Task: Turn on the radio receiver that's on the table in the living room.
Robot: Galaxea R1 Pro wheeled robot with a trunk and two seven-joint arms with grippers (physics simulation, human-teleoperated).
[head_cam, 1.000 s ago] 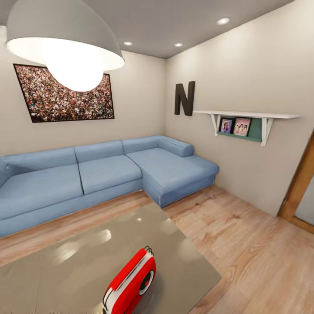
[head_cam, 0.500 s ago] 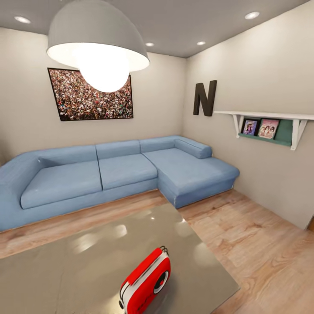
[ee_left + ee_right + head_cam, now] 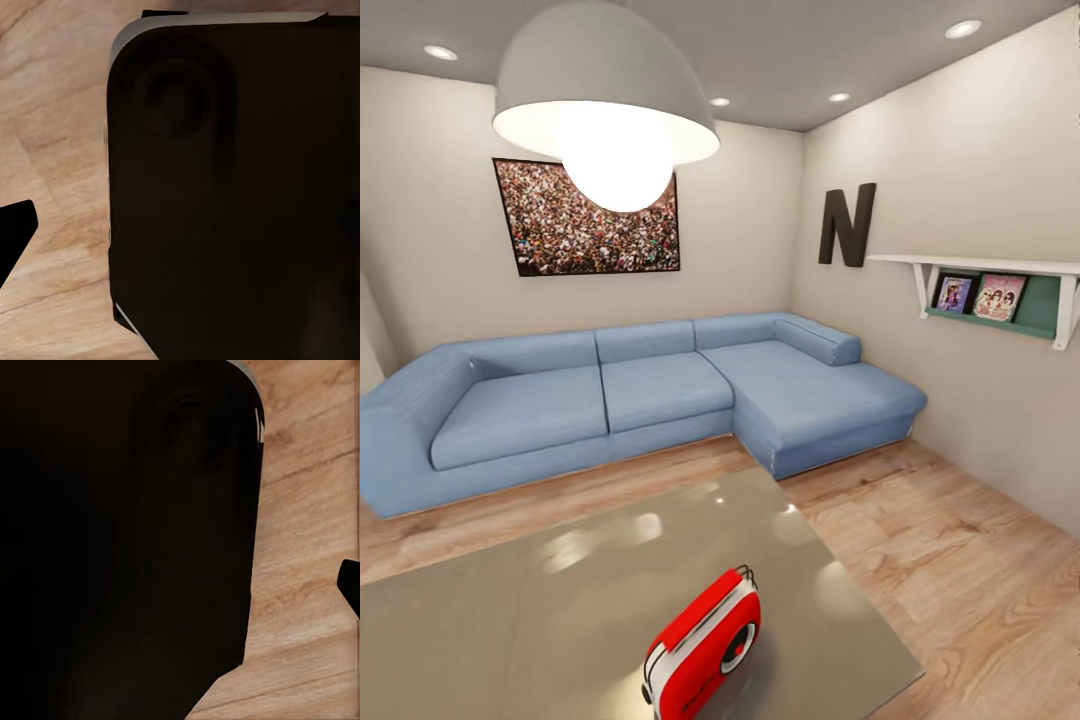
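Radio: upright on the counter, near its front right corner.
Sofa: beyond the counter, against the wall.
Left hand: state cannot be told.
Right hand: state cannot be told.

Living room: sofa, pendant lamp

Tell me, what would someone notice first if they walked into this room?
Probably the little red radio receiver, standing near the front edge of the shiny grey table. Behind the table, a long blue sofa wraps around the corner of the living room. A big grey pendant lamp glows overhead, partly in front of a framed crowd picture on the wall.
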